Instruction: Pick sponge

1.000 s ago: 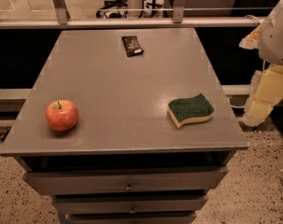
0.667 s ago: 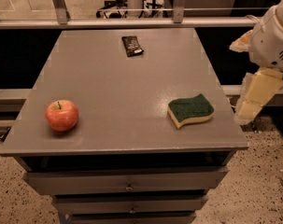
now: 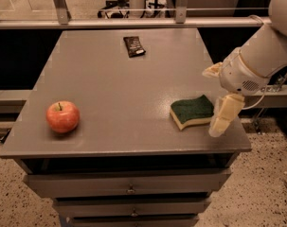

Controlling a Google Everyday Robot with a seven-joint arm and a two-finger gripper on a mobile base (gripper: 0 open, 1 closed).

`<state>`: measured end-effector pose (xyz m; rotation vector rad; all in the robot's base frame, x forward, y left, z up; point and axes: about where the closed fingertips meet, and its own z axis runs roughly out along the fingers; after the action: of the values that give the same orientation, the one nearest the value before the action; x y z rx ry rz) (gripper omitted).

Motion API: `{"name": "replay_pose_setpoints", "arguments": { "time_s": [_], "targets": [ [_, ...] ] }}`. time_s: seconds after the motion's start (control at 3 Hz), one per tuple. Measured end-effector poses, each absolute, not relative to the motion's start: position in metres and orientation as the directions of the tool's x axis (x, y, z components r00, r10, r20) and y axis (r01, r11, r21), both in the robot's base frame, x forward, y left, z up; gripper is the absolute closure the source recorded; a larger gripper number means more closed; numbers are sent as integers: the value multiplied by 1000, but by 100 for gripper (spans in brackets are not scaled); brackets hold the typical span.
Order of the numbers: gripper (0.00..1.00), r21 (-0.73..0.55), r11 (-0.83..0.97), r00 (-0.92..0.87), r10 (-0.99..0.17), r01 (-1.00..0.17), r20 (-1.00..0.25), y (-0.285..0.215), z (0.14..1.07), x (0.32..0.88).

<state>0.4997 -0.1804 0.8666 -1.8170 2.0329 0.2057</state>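
The sponge [image 3: 192,111] has a dark green top over pale yellow foam and lies flat near the front right corner of the grey tabletop [image 3: 119,89]. My gripper [image 3: 218,96] hangs at the table's right edge, just right of the sponge. It is open: one cream finger [image 3: 223,116] points down beside the sponge's right end, the other [image 3: 212,71] sticks out to the left above it. The gripper holds nothing.
A red apple [image 3: 63,117] stands at the front left of the tabletop. A small black wrapper [image 3: 134,46] lies at the back middle. Drawers [image 3: 129,186] sit under the top. A metal rail [image 3: 133,22] runs behind the table.
My arm and gripper have moved left and down, from beyond the table's right edge to right beside the sponge. The sponge, apple and wrapper have not moved.
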Motion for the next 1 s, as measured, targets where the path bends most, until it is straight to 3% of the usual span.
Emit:
{"name": "replay_pose_setpoints", "arguments": {
  "time_s": [0.33, 1.0],
  "targets": [
    [0, -145, 115, -43, -904, -983, -426, -166, 849, 506],
    [43, -108, 123, -58, -881, -987, -470, -150, 827, 512]
  ]
}}
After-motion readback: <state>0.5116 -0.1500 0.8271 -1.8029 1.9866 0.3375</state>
